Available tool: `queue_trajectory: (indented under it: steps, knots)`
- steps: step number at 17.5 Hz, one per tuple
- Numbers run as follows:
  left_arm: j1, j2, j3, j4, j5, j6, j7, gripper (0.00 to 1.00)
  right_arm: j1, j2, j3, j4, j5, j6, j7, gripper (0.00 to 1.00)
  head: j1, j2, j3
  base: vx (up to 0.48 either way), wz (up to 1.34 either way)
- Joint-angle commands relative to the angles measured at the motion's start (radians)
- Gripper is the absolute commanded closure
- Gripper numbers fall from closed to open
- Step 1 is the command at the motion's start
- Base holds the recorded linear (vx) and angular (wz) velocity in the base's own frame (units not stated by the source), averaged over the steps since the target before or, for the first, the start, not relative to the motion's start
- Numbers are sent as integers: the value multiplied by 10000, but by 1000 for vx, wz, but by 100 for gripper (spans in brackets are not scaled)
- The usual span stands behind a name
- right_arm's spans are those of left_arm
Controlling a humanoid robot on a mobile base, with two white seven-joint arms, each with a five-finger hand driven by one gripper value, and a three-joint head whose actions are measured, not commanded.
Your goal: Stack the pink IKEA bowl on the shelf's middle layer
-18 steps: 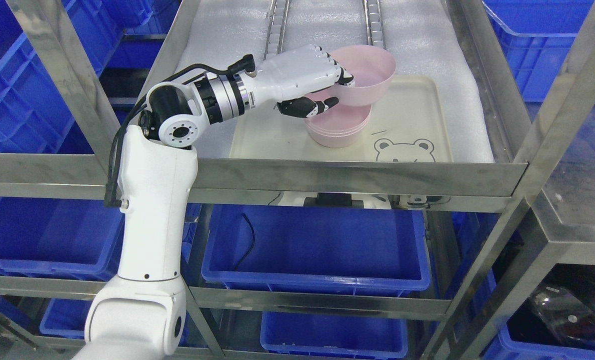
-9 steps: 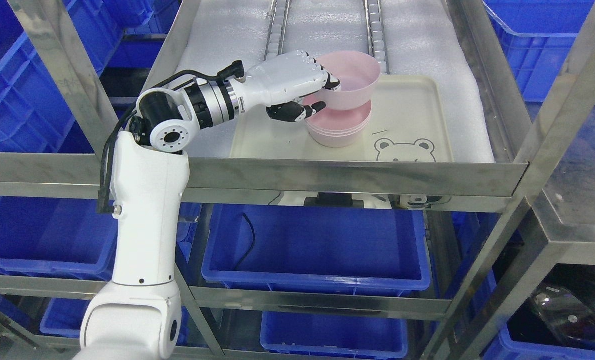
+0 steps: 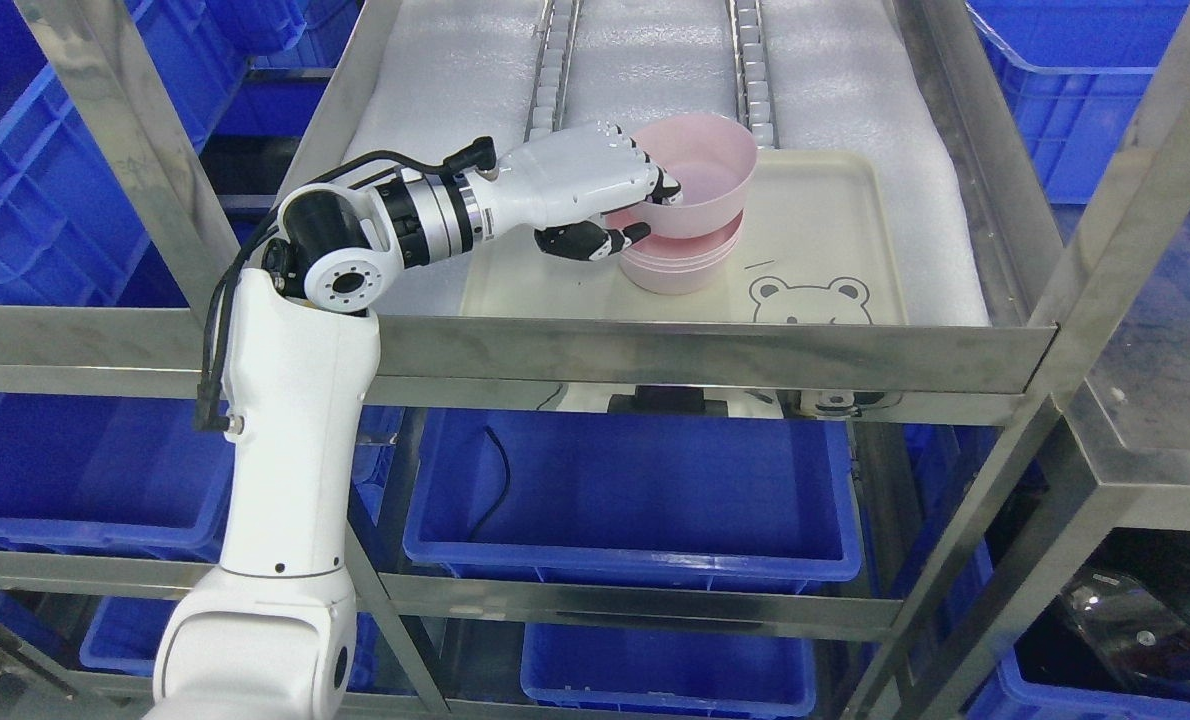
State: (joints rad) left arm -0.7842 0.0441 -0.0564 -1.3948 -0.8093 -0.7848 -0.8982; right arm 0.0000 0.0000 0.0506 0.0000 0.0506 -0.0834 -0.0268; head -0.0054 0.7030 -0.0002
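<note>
The left hand (image 3: 595, 195) reaches in from the left over the steel shelf (image 3: 715, 350) and pinches the near-left rim of a pink bowl (image 3: 700, 185): the four fingers (image 3: 660, 185) hook over the rim into the bowl's hollow while the dark-tipped thumb (image 3: 595, 240) presses from outside and below, so the hand is closed on the wall of the bowl rather than cupping it. That rim pinch leaves the underside of the bowl free, which is what it needs in order to drop into another bowl. The held bowl sits directly above the stack of pink bowls (image 3: 680, 265) that stands on the cream tray (image 3: 835, 230), its base already sunk into the top of the stack, yet it looks tilted, the far-right side higher, so it is probably not fully nested. The tray lies on white foam padding (image 3: 455, 80), a soft bed that likely keeps tray and bowls from sliding on metal. A bear drawing (image 3: 810, 300) marks the tray's near edge, just right of the stack. Blue bins (image 3: 635, 500) fill the level below. The right arm does not show. The step in hand seems to be levelling the bowl and letting go; releasing while it is tilted could leave it cocked on the stack.
</note>
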Motion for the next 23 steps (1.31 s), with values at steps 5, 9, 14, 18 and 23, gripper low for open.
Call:
queue_trajectory:
  steps: [5, 9, 14, 18, 23]
  knots:
    - [34, 96, -249, -57, 116, -6, -237, 88, 215, -175, 0, -175, 0, 5, 7, 0, 0, 0, 0, 0, 0]
    - [3, 111, -218, -42, 86, -6, -237, 59, 215, -175, 0, -175, 0, 5, 7, 0, 0, 0, 0, 0, 0]
    - [-58, 65, 608, -11, 132, -6, -207, 32, 215, -175, 0, -175, 0, 5, 7, 0, 0, 0, 0, 0, 0]
    - [-74, 80, 1636, 50, 345, -6, -222, 3, 215, -175, 0, -175, 0, 5, 7, 0, 0, 0, 0, 0, 0]
    - [-74, 81, 1930, 495, 3745, -6, -237, 0, 215, -175, 0, -175, 0, 5, 7, 0, 0, 0, 0, 0, 0]
